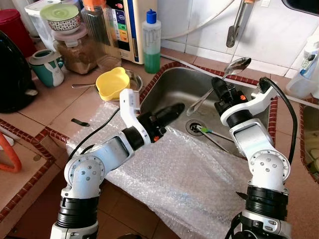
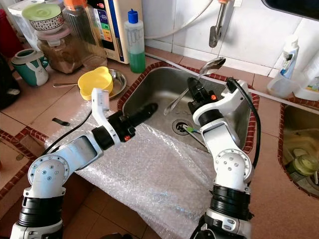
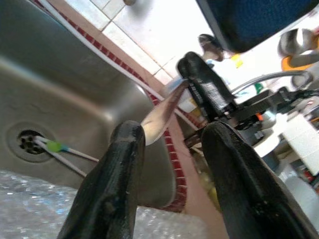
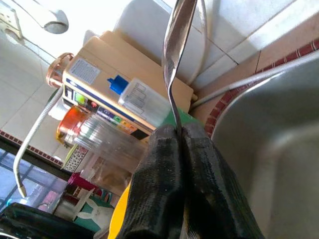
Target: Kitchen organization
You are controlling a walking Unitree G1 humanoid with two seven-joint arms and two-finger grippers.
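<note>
Gripping the spoon (image 1: 219,82) thinly above the sink (image 1: 172,92), right gripper (image 1: 218,89) jaws clenched, risks slippage; left gripper (image 3: 172,164) jaws gape, released, nearby.

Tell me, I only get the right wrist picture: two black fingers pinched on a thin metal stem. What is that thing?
Observer: A long metal spoon. The right hand holds it over the steel sink, bowl end up toward the wall.
Operator: Is anything lying in the sink?
Observer: Yes, a thin white stick with a green band lies across the drain.
Operator: Where is the other hand?
Observer: The left hand reaches over the sink's near edge, fingers parted, holding nothing.
Operator: What is under the arms?
Observer: A sheet of bubble wrap spread over the counter's front edge.
</note>
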